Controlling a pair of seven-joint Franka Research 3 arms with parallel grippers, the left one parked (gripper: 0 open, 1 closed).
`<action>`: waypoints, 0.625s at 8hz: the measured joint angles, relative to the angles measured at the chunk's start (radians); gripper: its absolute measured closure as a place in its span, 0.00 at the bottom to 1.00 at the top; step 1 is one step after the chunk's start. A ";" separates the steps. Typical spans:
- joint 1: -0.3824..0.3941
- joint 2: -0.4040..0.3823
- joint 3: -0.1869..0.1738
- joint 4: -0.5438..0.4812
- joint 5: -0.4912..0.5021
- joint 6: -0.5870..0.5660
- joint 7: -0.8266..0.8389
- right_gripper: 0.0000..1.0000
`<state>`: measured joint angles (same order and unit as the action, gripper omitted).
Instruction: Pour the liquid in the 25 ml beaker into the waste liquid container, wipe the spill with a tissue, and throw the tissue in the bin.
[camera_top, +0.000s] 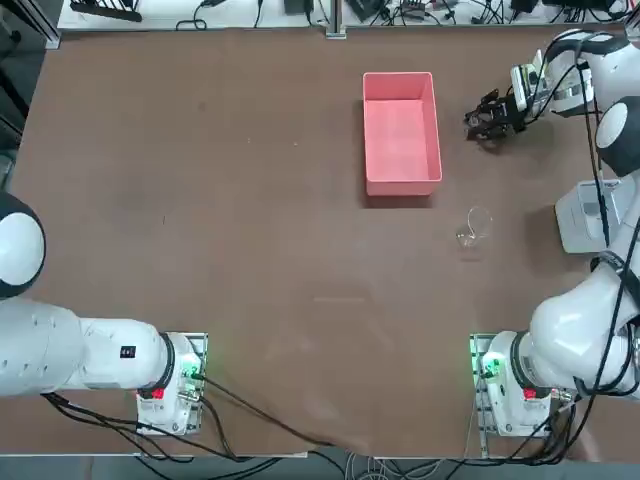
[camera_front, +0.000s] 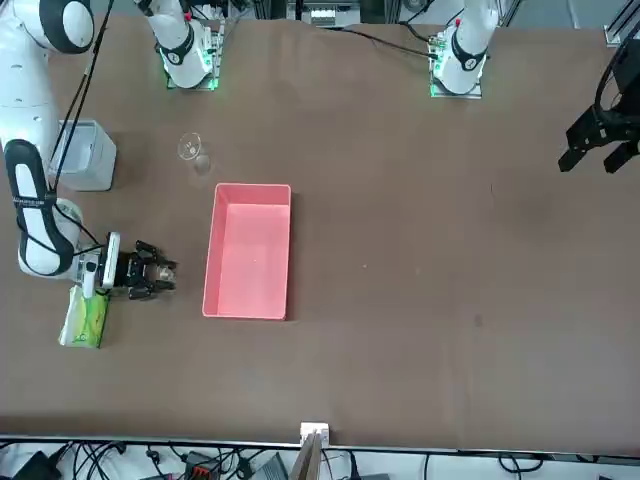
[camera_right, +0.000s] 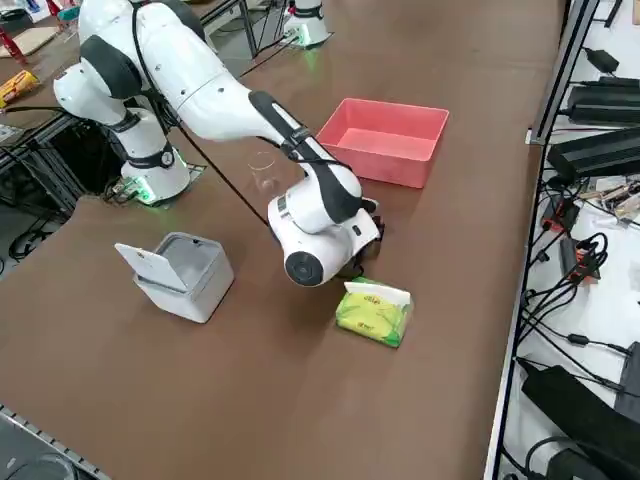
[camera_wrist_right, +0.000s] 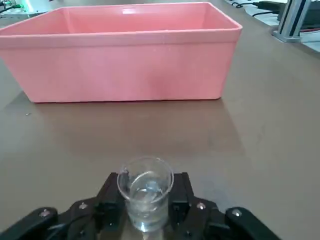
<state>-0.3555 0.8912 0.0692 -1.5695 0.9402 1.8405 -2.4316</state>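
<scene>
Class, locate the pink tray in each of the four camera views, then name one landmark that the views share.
Top view: pink tray in the upper middle, just right of centre.
Front view: left of centre.
Right side view: upper middle, beyond the right arm.
Right wrist view: straight ahead, beyond the small beaker.
Shared landmark: the right gripper, beside the tray's long side.
</scene>
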 joint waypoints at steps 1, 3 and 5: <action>0.000 0.000 0.000 0.000 0.000 0.000 0.000 0.53; 0.000 0.000 0.000 0.002 0.006 0.001 0.000 0.53; 0.000 0.000 0.000 0.020 0.015 0.002 0.000 0.53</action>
<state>-0.3554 0.8915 0.0692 -1.5493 0.9549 1.8425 -2.4314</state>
